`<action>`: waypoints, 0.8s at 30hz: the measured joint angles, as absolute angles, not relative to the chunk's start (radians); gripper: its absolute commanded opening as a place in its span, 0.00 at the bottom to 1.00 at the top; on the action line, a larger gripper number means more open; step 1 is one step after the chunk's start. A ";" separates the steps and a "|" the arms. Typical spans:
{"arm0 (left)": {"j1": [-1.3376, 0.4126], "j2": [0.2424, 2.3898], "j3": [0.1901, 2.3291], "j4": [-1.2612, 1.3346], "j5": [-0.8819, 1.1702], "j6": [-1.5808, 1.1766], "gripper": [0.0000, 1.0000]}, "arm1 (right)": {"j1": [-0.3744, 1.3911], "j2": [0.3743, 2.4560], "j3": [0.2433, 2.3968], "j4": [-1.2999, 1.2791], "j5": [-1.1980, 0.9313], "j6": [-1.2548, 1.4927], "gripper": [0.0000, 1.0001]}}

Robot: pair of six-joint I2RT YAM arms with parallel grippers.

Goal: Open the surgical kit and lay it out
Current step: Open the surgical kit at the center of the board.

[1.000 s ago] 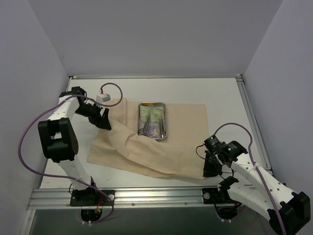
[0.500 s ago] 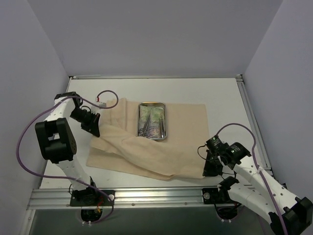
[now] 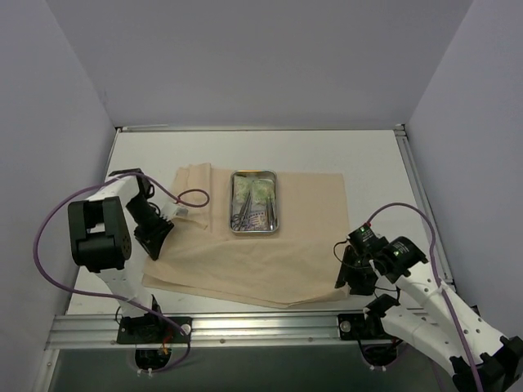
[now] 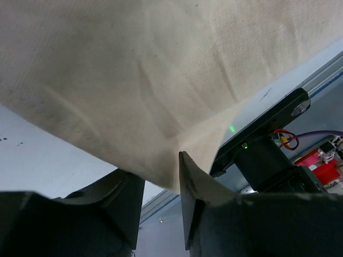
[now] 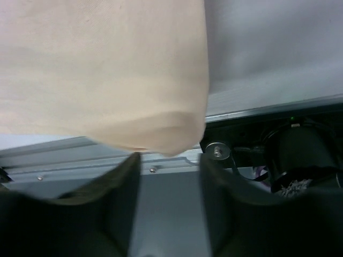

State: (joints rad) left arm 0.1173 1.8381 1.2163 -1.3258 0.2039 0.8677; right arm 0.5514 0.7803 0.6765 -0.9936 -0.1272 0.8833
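The beige cloth wrap (image 3: pixel 245 261) is lying flat, a rectangular steel tray (image 3: pixel 255 232) sitting near its 12 o'clock edge. The left gripper (image 3: pixel 155 237) is letting go of the 8 o'clock corner. The right gripper (image 3: pixel 353 278), at 4 o'clock, is not gripping.

I see a white table (image 3: pixel 368 155) boxed in by plain pale grey walls (image 3: pixel 261 57) on three sides, with a metal rail (image 3: pixel 261 328) along its near edge.

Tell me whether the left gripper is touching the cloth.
Touching. The left wrist view shows a corner of the cloth running down between the jaws of the left gripper, pressed against the inner face of one.
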 measured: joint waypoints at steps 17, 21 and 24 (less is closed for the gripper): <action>0.092 1.900 1.909 -1.306 0.252 0.680 0.69 | 0.259 1.330 1.173 -0.662 0.107 0.588 0.68; 0.009 2.056 1.995 -1.216 0.240 0.499 0.77 | 0.097 1.564 1.213 -0.458 0.103 0.460 0.68; -0.008 2.217 2.095 -1.158 0.229 0.386 0.86 | 0.068 1.744 1.307 -0.356 0.085 0.390 0.68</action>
State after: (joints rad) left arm -0.0082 2.2169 2.0953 -1.1584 0.2291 0.3859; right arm 0.0677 1.7443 1.3067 -0.3557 0.0853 0.3904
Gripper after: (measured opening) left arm 0.812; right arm 0.685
